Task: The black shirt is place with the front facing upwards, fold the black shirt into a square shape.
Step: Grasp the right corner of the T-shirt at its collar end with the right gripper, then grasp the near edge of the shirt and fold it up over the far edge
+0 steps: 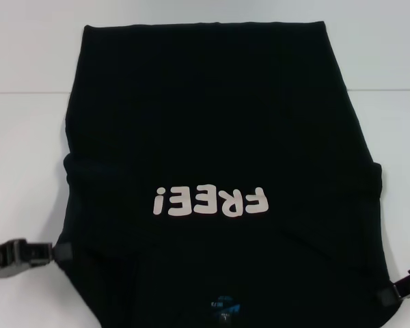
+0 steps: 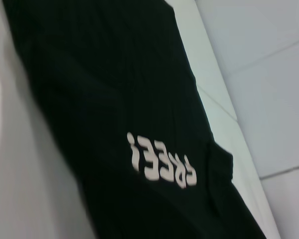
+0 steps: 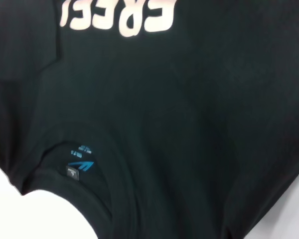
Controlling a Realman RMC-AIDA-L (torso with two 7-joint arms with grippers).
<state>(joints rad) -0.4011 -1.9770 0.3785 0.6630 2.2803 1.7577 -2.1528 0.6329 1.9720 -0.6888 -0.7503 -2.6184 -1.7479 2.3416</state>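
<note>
A large black cloth T-shirt [image 1: 219,137] is lying on the white counter [image 1: 27,137]; the left claw [image 1: 55,253] at lower left and the right claw [image 1: 389,294] at lower right are clamping its shoulders.

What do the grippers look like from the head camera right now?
Both are black and blocky. The left gripper shows a boxy body with a small metallic fitting near its outer end, at the shirt's left edge. Only a small black angular part of the right gripper shows at the shirt's right edge. No cables or markings are visible.
</note>
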